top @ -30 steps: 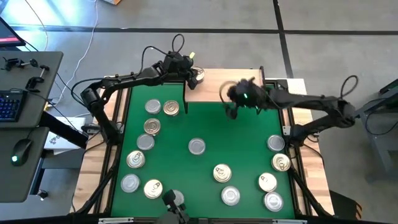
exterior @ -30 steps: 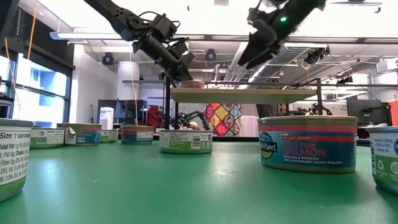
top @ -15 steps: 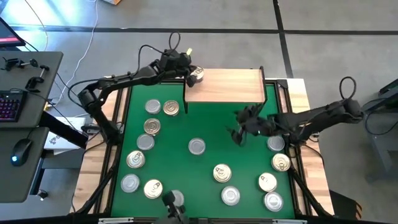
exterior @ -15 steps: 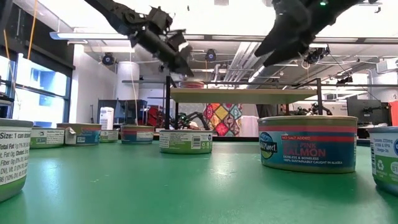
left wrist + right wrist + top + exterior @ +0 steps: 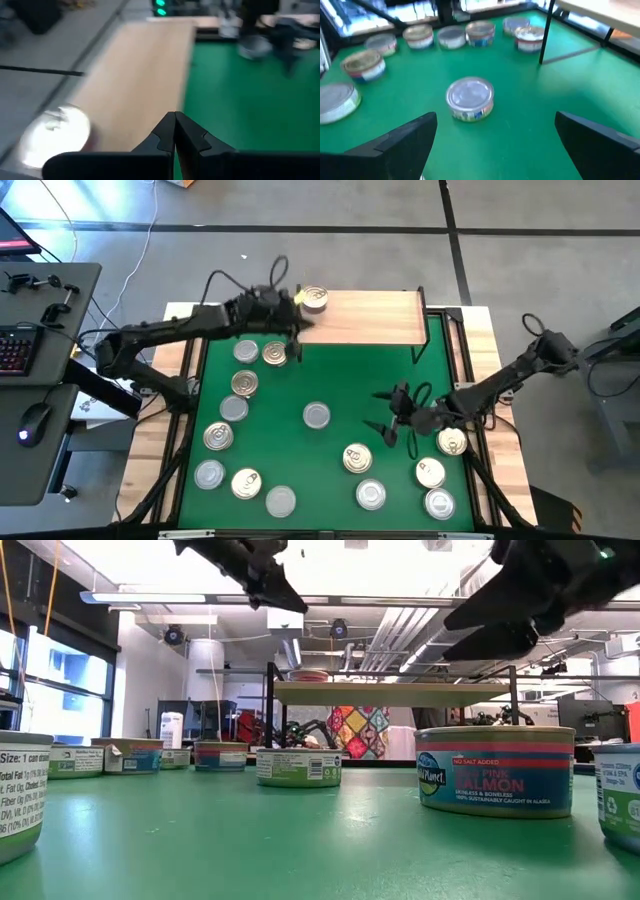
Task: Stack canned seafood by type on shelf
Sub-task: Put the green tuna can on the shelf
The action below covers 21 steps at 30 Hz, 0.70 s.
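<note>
One gold-lidded tin (image 5: 313,300) stands on the far left corner of the light wood shelf (image 5: 365,318), and also shows in the low view as the tin (image 5: 309,674) and in the left wrist view as the tin (image 5: 55,137). My left gripper (image 5: 297,328) hangs shut and empty just left of and nearer than that tin, above the shelf's left end. My right gripper (image 5: 382,411) is wide open over the green mat, right of a silver-lidded tin (image 5: 317,416) that stands ahead of its fingers as the tin (image 5: 470,97). It holds nothing.
Several gold- and silver-lidded tins stand on the green mat (image 5: 340,375): a group along its left side (image 5: 232,408) and a group at its near right (image 5: 430,473). The shelf's black legs (image 5: 546,35) rise from the mat's far part. The shelf top right of the tin is bare.
My left gripper has risen and drawn back toward the table's near edge; the tin on the shelf's far left corner has stayed put. My right gripper has swung from above the shelf toward the near edge and down over the mat.
</note>
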Tool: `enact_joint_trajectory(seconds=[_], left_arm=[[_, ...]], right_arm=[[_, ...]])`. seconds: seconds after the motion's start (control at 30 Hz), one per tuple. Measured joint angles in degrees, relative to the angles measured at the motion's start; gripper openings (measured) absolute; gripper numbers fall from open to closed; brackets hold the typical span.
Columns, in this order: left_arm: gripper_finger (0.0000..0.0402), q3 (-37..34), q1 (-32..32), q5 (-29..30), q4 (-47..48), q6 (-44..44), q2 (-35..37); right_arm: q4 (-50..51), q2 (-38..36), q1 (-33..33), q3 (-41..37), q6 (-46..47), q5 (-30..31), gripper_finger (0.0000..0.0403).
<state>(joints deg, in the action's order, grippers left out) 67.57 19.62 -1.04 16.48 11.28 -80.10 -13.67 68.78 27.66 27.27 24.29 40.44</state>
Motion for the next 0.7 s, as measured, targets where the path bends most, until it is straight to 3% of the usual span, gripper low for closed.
enact_joint_trajectory(seconds=[0.17,0.37,0.57,0.7], left_arm=[[0.0,-8.82,-7.48,0.52,-2.65,-4.85,1.84],[0.0,-18.77,-17.14,4.84,-10.83,-11.7,2.28],[0.0,-26.51,-26.9,9.76,-17.92,-21.44,2.28],[0.0,-31.33,-31.38,15.89,-22.83,-30.71,1.58]], right_arm=[[-12.92,4.7,1.82,-4.13,-1.93,1.51,0.0398],[-13.74,11.52,0.41,-4.2,1.39,0.7,0.0398],[-18.85,17.33,-4.09,-4.13,3.77,-9.97,0.0397],[-20.94,21.0,-6.79,-2.21,-0.38,-13.01,0.0388]])
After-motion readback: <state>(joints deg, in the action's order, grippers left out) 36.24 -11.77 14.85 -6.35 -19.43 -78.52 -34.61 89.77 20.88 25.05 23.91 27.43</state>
